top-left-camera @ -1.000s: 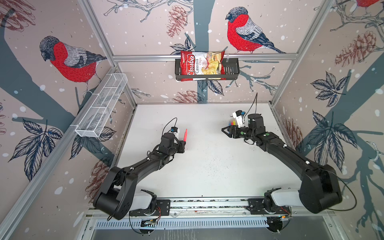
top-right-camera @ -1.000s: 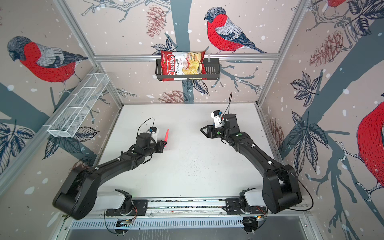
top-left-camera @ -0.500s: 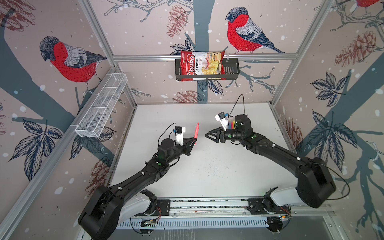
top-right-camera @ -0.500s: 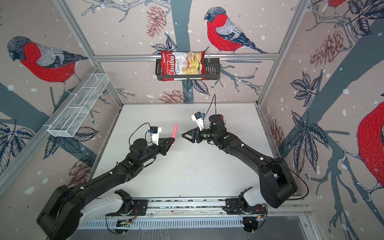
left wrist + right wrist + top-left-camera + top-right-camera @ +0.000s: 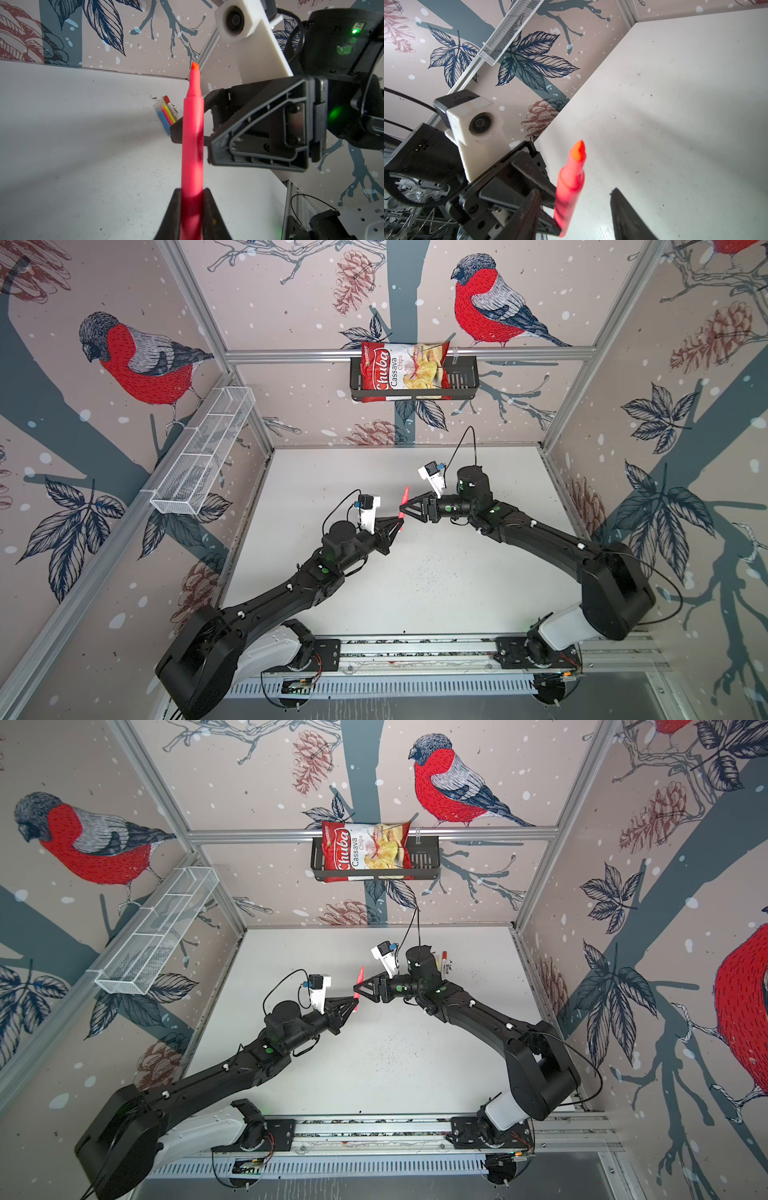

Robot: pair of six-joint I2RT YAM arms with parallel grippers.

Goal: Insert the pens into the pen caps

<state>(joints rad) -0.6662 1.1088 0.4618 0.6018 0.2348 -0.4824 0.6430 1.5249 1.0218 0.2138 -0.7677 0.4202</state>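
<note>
Mid-task, one pen in hand and not yet capped. The left gripper (image 5: pixel 192 197) is clamped on the lower end of the pink pen (image 5: pixel 192 135) and holds it upright above the table (image 5: pixel 415 593), just below centre in both top views. The pen's orange felt tip (image 5: pixel 195 66) is bare. The right gripper (image 5: pixel 577 193) meets it from the right of the frame with its jaws apart around the barrel. One finger (image 5: pixel 535 199) is at or just beside the pen, and the other shows a clear gap, so it is open, with no grip yet. I can see no cap in the right jaws, and no loose cap in any view. The other pens (image 5: pixel 166 113), blue, pink and yellow plus a white-barrelled one with a red end (image 5: pixel 444 961), lie side by side on the table, right of centre in a top view, partly hidden behind the right wrist. Their far ends look whitish and translucent, possibly caps already on, but they are too small to tell. Judgement: most of the set may be finished, and the pink pen is left. This looks like a handover or regrip rather than the capping itself. A cap has to be found and pushed over the bare tip, and where that cap lies is not shown.
</note>
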